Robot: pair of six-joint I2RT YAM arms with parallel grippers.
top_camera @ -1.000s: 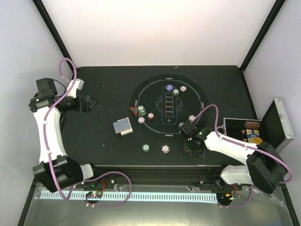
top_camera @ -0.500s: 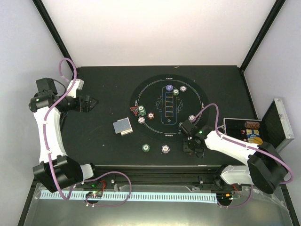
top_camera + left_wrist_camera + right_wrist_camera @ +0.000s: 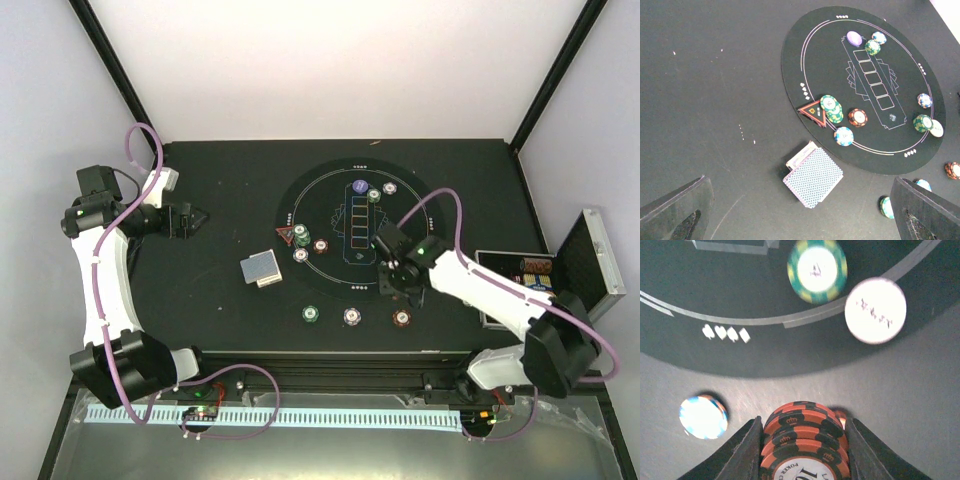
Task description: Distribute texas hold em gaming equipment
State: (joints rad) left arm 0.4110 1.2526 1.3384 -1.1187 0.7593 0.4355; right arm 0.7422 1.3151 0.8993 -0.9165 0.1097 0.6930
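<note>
My right gripper hangs over the near right rim of the round black mat. It is shut on a stack of red-brown poker chips, with a finger pressed on each side. One red-brown chip lies on the table just to the near side of it. A green chip, a white button and a light blue-white chip lie below in the right wrist view. The grey-blue-backed cards sit left of the mat. My left gripper is open, far left and high, holding nothing.
Near the mat's left rim are the red triangle marker, green chips and a red-brown chip. A blue button lies at the mat's far side. The open silver case stands at the right edge.
My right gripper has narrowed on the red-brown stack and moved from the near table edge toward the mat. One red-brown chip now lies uncovered where it was. The left arm has not moved.
</note>
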